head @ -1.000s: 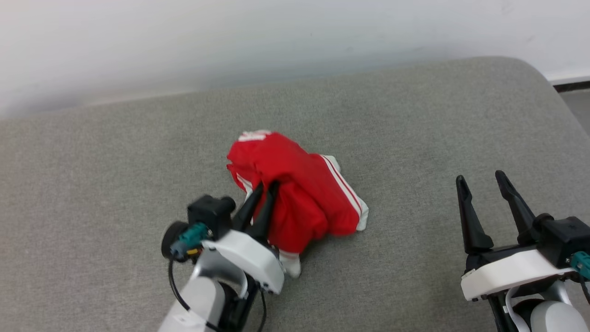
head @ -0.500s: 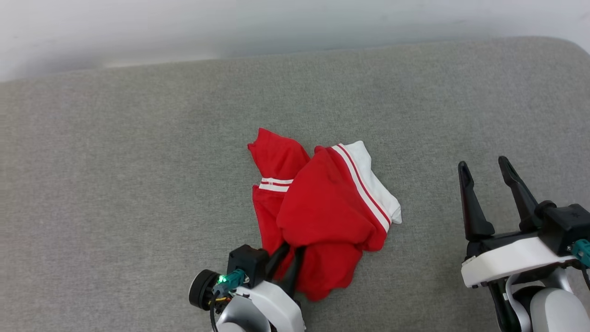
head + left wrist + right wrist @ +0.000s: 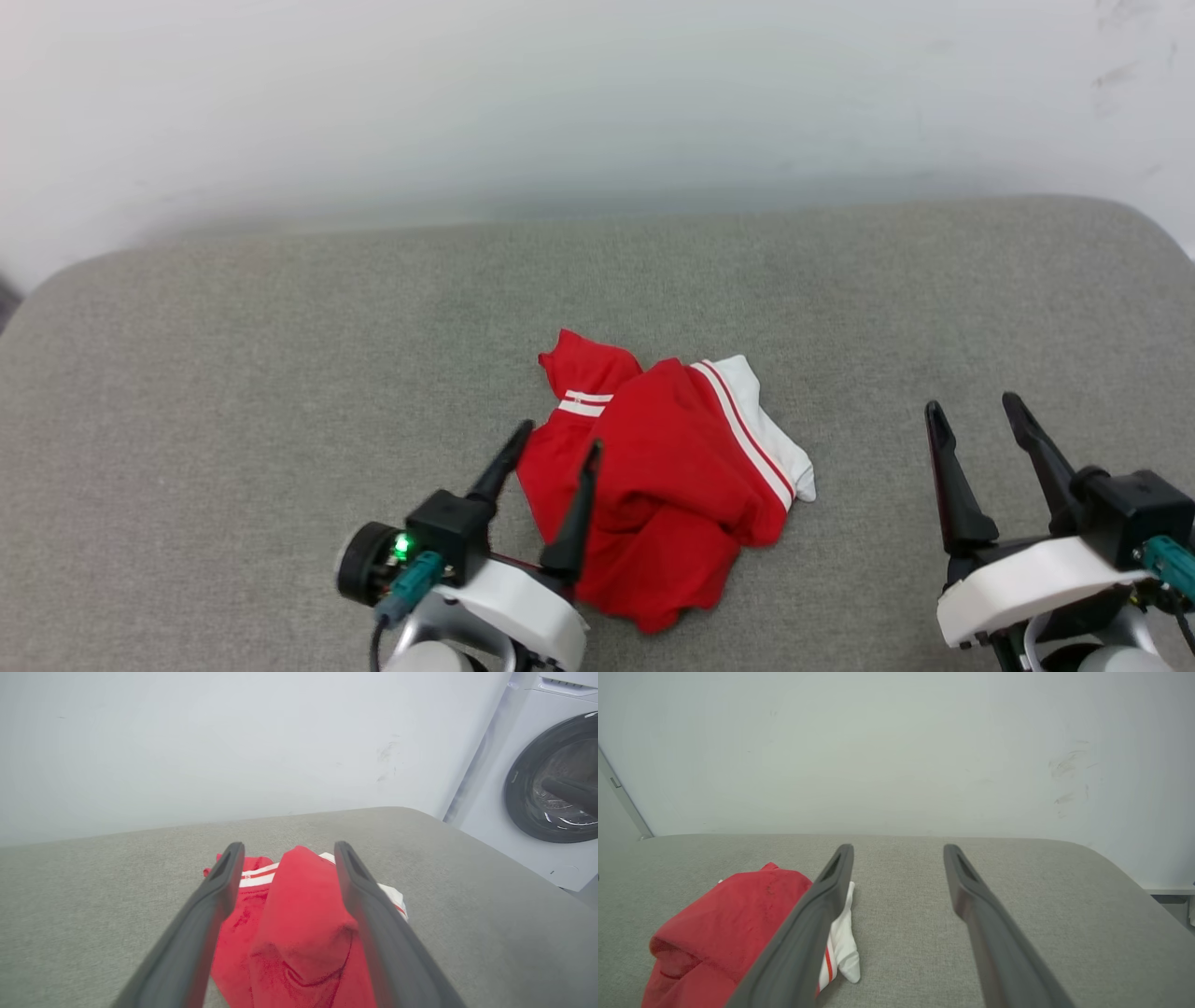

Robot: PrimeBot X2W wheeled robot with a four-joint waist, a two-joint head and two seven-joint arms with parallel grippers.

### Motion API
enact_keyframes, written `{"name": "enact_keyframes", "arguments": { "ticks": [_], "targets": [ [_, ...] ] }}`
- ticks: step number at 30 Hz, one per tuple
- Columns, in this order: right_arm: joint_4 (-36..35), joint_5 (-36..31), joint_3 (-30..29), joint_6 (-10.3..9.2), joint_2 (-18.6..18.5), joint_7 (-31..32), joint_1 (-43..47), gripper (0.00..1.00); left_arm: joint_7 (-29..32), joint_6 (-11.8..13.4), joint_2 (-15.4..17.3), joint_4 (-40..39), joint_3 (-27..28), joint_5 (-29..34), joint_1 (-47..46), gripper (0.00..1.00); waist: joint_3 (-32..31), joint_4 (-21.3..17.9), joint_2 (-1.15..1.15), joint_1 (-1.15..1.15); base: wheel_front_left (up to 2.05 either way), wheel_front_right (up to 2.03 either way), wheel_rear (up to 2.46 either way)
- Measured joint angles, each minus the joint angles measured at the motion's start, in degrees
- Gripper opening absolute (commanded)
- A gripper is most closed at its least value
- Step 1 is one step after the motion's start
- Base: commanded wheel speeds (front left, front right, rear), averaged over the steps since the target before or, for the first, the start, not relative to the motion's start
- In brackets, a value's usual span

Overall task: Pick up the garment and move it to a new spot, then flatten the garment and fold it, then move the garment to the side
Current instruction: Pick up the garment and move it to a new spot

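Two tools stand over a grey fabric-covered desk (image 3: 233,373). Left tool (image 3: 560,437): fingers spread apart, straddling the near left edge of the garment (image 3: 672,485), with a raised red fold lying between them. Right tool (image 3: 971,404): fingers likewise apart, empty, well clear of the cloth. The garment lies crumpled near the desk's middle, its white, stripe-trimmed part on the right side

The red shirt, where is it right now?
In the head view the garment lies crumpled near the middle of the grey cushion, just in front of the left gripper, its fingers open; the right gripper is farther off to its right.
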Motion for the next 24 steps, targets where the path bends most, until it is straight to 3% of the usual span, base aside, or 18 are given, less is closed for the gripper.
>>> {"name": "enact_keyframes", "arguments": {
  "ticks": [13,24],
  "targets": [
    [-2.0,0.2,-0.4,0.0,0.0,2.2,4.1,1.0,-1.9,7.2,5.8,-2.0,10.1,-0.3,4.8,1.0,-3.5,0.7,0.0,0.0,0.0,0.0,0.0],
    [-2.0,1.2,-0.9,0.0,0.0,2.7,5.7,1.0,-1.6,8.0,9.1,-3.3,12.5,-0.8,8.1,1.0,-4.3,0.3,0.0,0.0,0.0,0.0,0.0]
  ]
}}
